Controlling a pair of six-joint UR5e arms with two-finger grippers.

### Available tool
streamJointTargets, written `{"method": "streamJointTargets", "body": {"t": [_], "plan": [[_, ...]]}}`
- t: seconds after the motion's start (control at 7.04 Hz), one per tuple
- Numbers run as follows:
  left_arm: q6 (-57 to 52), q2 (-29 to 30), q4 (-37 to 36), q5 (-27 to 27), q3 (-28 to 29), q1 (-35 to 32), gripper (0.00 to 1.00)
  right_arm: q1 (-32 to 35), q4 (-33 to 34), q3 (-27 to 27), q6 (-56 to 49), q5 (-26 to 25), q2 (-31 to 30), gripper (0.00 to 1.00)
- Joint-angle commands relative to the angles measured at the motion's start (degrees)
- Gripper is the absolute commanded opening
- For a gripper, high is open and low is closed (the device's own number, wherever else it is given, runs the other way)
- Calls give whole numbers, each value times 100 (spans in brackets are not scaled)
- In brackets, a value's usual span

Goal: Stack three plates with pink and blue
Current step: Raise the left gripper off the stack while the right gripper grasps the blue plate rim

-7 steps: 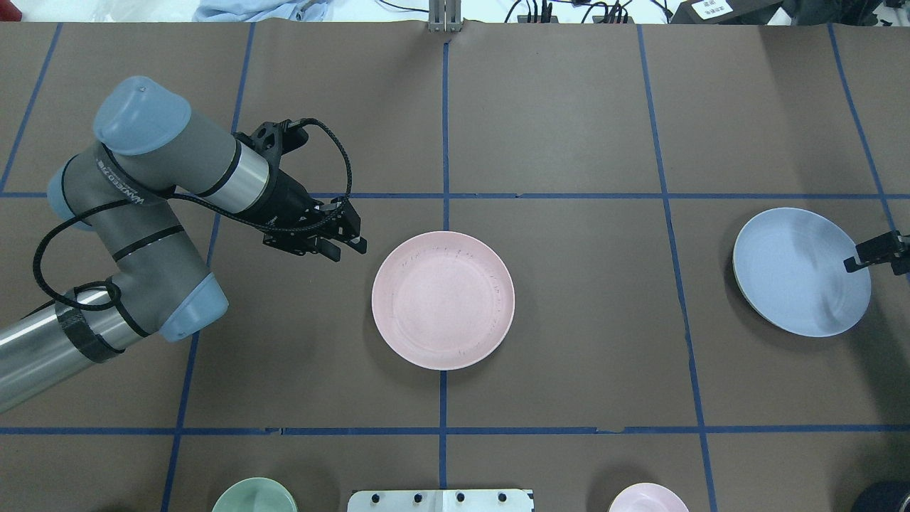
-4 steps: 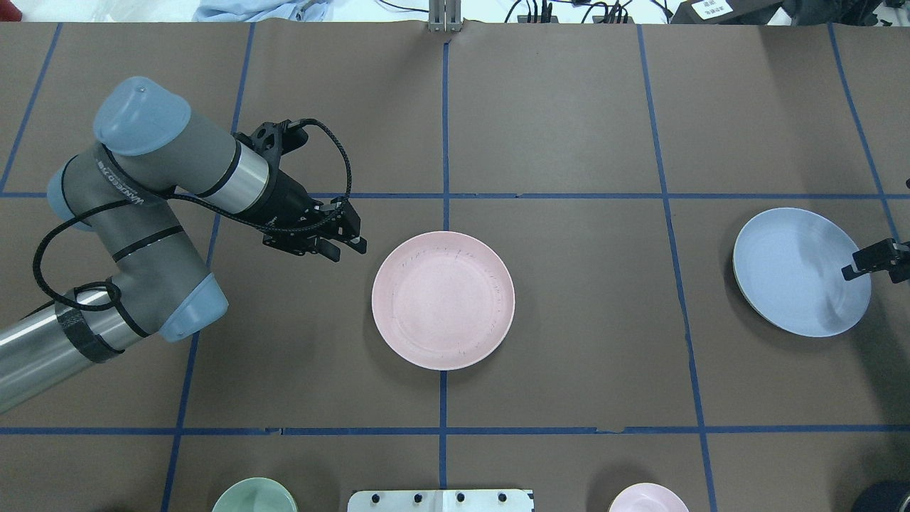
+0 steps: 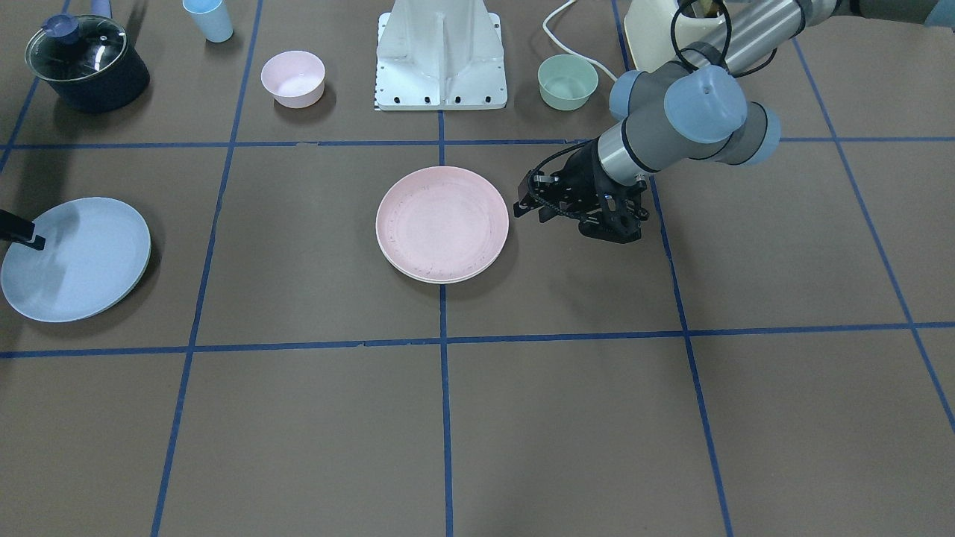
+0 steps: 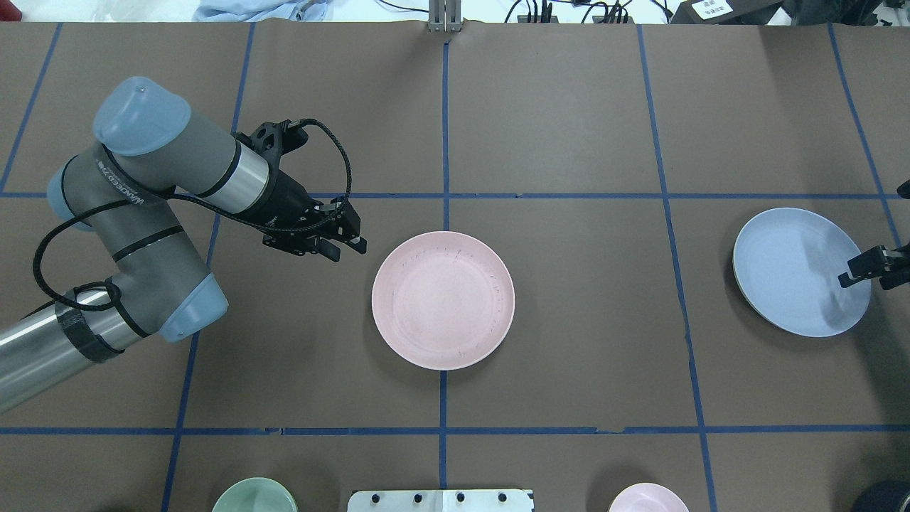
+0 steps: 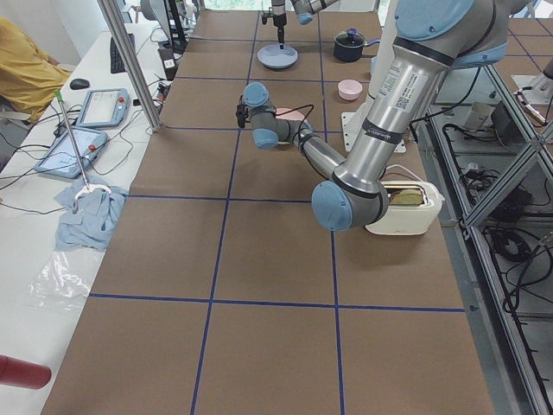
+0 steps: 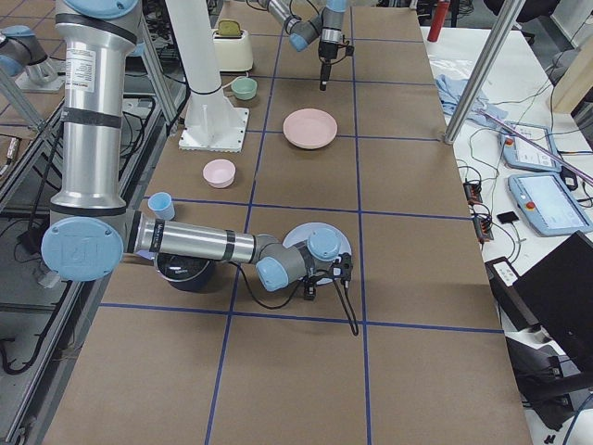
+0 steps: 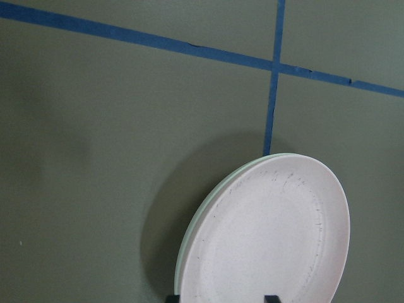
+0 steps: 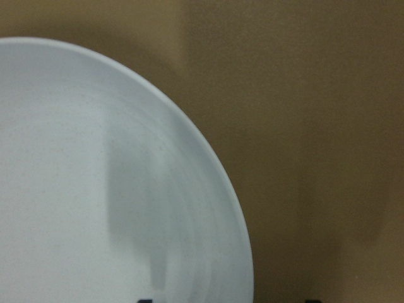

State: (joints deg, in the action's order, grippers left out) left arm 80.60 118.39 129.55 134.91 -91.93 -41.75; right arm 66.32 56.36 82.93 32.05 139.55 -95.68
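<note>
Blue plate lies far right, by the right gripper.
The left gripper [image 4: 345, 247] hangs open and empty just left of the pink plate [image 4: 443, 300], which sits on the white plate [image 7: 192, 230] in the middle. The blue plate [image 4: 796, 270] lies alone, well off to the right. The right gripper [image 4: 857, 272] is at its right edge, open, one finger over the rim, gripping nothing yet. That arm is nearer.

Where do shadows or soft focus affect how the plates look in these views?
Right wrist view: the blue plate looks soft, crossed by a dark vertical shadow streak. Overhead view: a grey shadow smudges its right side. Left wrist view: the pink plate is crisp, throwing a broad shadow on the table to its left.
</note>
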Motion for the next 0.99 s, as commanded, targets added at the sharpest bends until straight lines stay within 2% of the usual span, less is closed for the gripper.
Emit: {"method": "streamJointTargets", "body": {"t": [0.0,0.14,0.28,0.57,0.85], "plan": [[0,0,0,0,0,-9,54,-5,7,-66,3,-6,5,30],[0,0,0,0,0,-9,54,-5,7,-75,12,-6,5,11],[0,0,0,0,-9,-17,54,-5,7,-67,12,2,5,0],[0,-114,0,0,-131,-9,54,4,-2,222,47,37,14,0],[0,-123,-9,0,-167,-17,54,13,7,905,640,73,5,0]]}}
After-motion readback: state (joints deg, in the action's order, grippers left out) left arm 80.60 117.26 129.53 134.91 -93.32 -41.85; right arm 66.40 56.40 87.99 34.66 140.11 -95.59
